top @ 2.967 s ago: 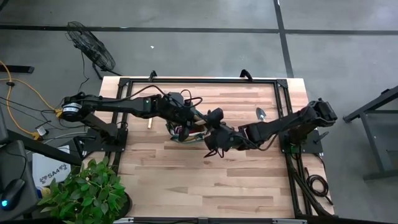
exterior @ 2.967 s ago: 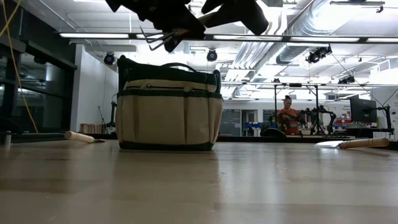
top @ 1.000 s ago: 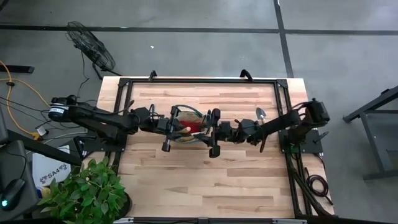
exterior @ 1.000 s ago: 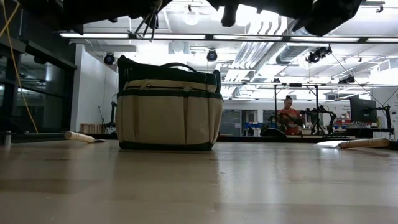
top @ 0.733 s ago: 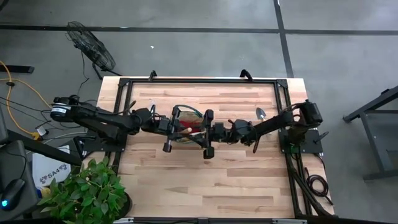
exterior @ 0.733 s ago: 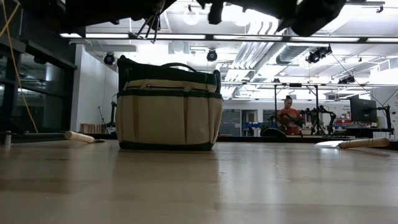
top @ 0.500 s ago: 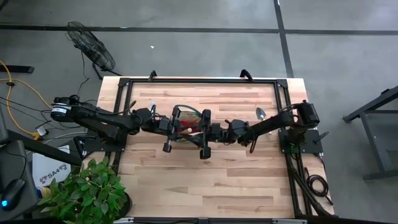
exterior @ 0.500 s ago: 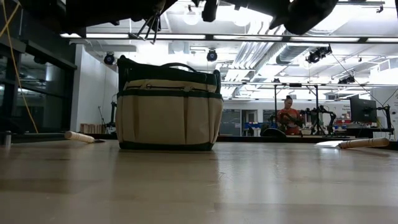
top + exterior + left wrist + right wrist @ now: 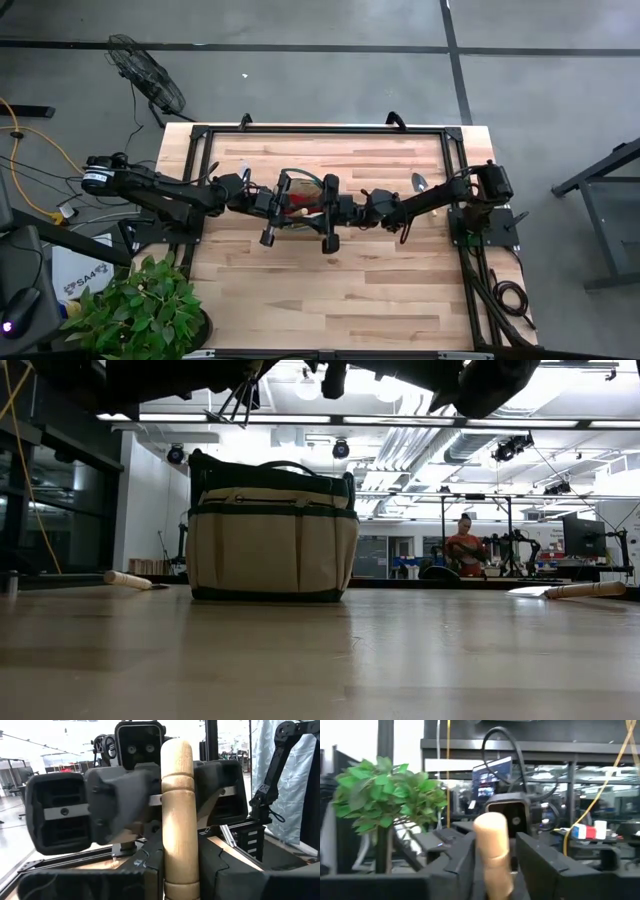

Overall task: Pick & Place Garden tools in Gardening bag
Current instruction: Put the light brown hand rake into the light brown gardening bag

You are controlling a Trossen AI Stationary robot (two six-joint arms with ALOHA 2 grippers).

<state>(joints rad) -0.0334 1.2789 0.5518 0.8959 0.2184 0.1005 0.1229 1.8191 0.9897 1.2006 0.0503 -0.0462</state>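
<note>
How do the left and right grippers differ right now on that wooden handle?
The left gripper is shut on the wooden handle, fingers tight against it. The right gripper is open, its fingers either side of the handle's rounded end with a gap showing on one side. The left gripper reaches in from the table's left, the right gripper from its right. Both meet nose to nose at the same handle, raised above the bag.
</note>
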